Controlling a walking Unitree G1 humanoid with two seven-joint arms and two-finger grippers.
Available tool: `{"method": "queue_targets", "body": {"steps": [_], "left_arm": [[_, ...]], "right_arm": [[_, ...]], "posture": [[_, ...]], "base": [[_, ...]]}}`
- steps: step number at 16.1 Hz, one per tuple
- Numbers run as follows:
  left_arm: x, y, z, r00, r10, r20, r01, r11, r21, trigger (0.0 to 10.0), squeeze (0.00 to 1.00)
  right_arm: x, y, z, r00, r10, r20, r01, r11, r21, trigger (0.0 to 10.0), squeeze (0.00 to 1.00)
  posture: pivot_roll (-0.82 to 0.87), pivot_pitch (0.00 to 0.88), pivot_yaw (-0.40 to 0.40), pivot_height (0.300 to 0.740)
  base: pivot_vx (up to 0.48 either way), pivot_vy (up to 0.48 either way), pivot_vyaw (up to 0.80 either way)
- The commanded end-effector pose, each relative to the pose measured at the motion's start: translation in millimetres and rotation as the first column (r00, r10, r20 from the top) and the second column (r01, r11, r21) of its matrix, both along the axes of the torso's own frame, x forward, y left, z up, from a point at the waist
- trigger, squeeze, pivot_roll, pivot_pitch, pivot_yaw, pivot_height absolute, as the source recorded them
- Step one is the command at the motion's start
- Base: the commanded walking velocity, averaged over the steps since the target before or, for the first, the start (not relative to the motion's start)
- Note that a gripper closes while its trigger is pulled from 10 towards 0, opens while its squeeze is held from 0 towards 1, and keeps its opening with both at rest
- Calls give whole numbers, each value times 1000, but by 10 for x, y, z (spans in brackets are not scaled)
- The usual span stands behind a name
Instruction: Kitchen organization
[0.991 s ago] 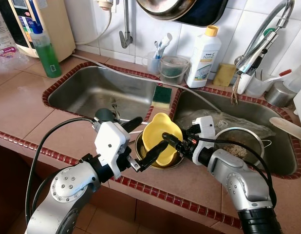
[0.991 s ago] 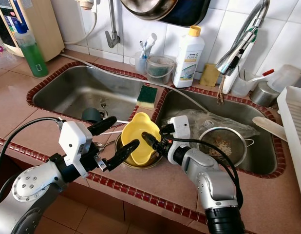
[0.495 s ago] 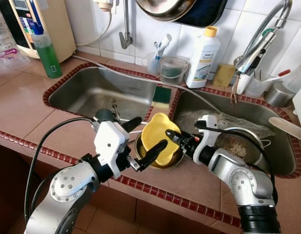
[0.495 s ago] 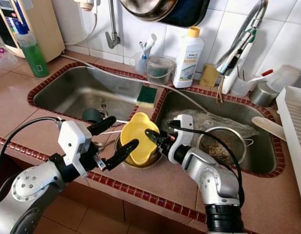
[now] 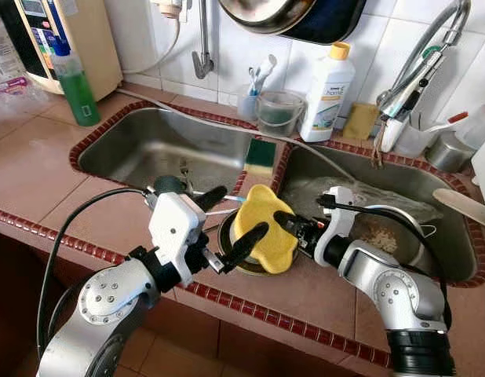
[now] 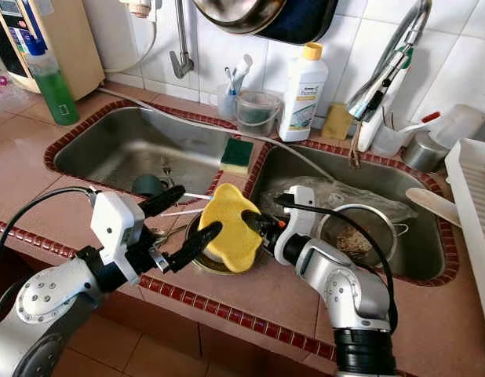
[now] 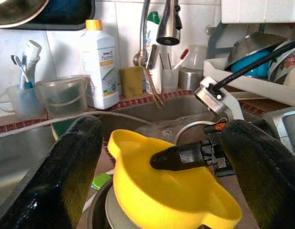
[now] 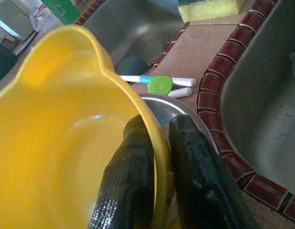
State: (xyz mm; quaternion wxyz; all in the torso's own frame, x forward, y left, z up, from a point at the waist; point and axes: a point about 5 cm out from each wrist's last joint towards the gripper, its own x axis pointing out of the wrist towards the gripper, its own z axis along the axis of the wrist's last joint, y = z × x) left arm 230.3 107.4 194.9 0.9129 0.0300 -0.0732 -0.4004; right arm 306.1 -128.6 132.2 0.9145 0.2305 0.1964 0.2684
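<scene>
The right end effector [image 5: 280, 223] is clamped on the rim of the yellow bowl [image 5: 264, 236], one finger inside and one outside, and the bowl sits tipped up on edge over the steel dish [image 6: 202, 263] on the tiled surface [image 5: 38, 177] between the two sinks. The left end effector [image 5: 233, 220] hovers just beside the bowl, fingers spread wide apart, touching nothing. A green sponge [image 5: 260, 152] lies on the divider behind.
</scene>
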Motion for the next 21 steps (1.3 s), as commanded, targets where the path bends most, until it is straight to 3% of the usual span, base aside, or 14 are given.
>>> {"method": "queue_targets", "body": {"steps": [1,9,11,13,14,15,17,19,21], "left_arm": [[-3,0,58,1000,-1,20,2,1000,-4,10000,0],[2,-2,69,1000,4,17,-4,1000,-14,10000,0],[12,-4,72,1000,7,19,-7,1000,-16,10000,0],[24,-2,77,1000,12,21,-12,1000,-19,10000,0],[50,8,90,999,30,34,-29,999,-25,10000,0],[94,33,97,996,71,52,-70,997,-18,10000,0],[252,151,73,976,206,73,-209,978,28,10000,0],[408,310,64,934,351,63,-352,936,0,10000,0],[486,358,122,913,400,75,-398,916,-45,10000,0]], "right_arm": [[23,-24,101,999,-5,31,6,1000,-5,0,0],[77,-33,231,996,-17,82,13,999,48,0,0],[125,-36,392,985,-40,170,21,994,110,314,0],[141,-30,487,977,-44,209,12,988,155,2392,0],[159,-42,620,949,-61,309,9,986,166,7098,0],[154,-38,681,938,-54,343,-9,983,181,10000,0],[187,-76,859,891,-115,438,23,977,211,10000,0],[201,-113,963,822,-143,551,90,988,122,10000,0],[214,-129,993,767,-170,619,167,984,64,10000,0]], "posture": [[-62,69,-68,740],[-60,71,-67,740],[-60,67,-67,740],[-61,67,-68,740],[-62,65,-68,740],[-63,62,-68,740],[-65,58,-65,740],[-67,45,-59,740],[-71,26,-48,740]], "base": [[0,0,0],[0,0,0],[0,0,0],[0,0,0],[0,0,0],[0,0,0],[0,0,0],[0,0,0],[0,0,0]]}}
